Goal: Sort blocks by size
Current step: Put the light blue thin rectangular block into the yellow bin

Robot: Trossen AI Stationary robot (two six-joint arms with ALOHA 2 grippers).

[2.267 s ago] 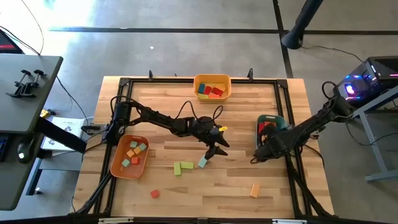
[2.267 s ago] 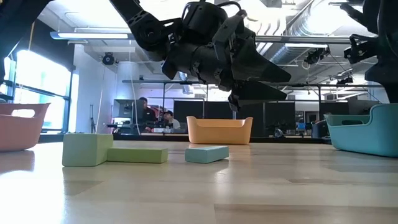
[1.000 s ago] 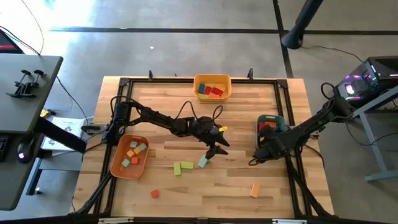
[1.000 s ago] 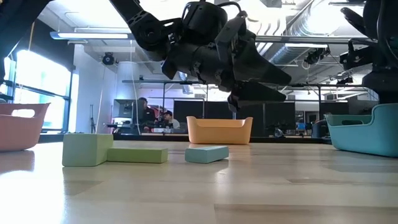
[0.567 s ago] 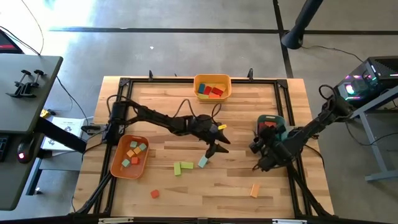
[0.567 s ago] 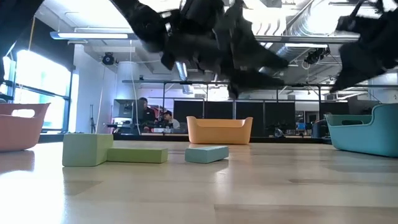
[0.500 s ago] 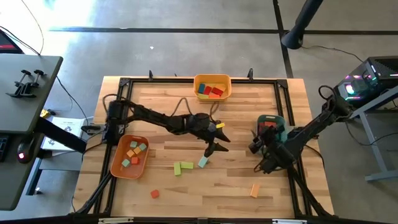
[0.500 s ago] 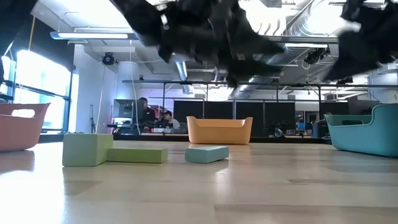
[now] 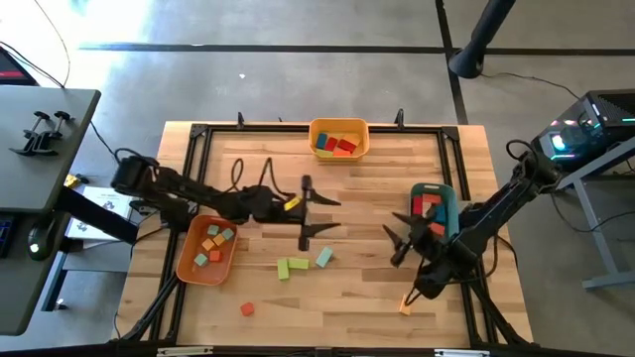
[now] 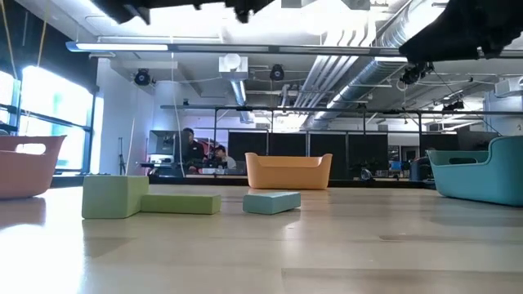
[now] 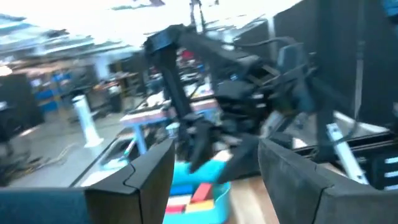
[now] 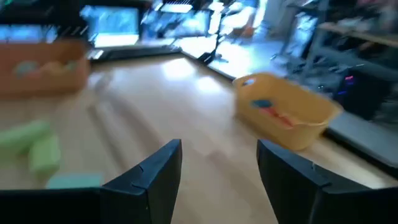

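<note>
The left tool (image 9: 310, 210) (fingers wide apart, holding nothing) hovers just beyond the teal block (image 9: 324, 258) and green blocks (image 9: 292, 266).

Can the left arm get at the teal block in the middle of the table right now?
Probably yes. The left gripper hangs open above the table just behind the teal block, with bare wood between them. Only the light green blocks lie beside it, apart from it.
</note>
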